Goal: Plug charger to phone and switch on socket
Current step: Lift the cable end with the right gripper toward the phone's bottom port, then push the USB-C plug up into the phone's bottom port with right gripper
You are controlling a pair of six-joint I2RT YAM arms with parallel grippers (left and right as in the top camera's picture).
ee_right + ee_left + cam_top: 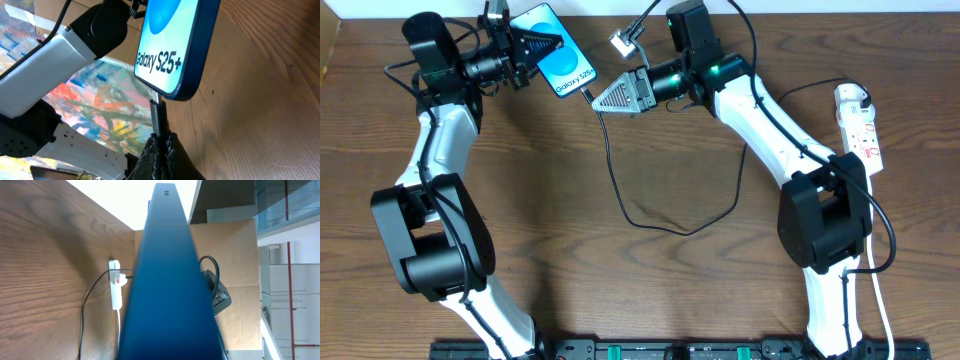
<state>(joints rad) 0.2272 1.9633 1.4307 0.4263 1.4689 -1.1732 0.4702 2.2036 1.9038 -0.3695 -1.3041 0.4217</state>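
The phone (558,50), blue screen reading "Galaxy S25+", is held off the table at the back by my left gripper (542,45), which is shut on its upper part. In the left wrist view the phone's dark blue edge (167,280) fills the middle. My right gripper (605,100) is shut on the charger's small plug tip (160,120), which touches the phone's bottom edge (172,92). The thin black charger cable (650,215) loops over the table toward the socket (858,125), a white power strip at the right edge, also in the left wrist view (115,287).
A thick white cord (878,300) runs from the socket area down the right side to the front. A small white and grey part (623,42) is the camera on my right arm's wrist. Cardboard panels (235,280) stand beyond the table.
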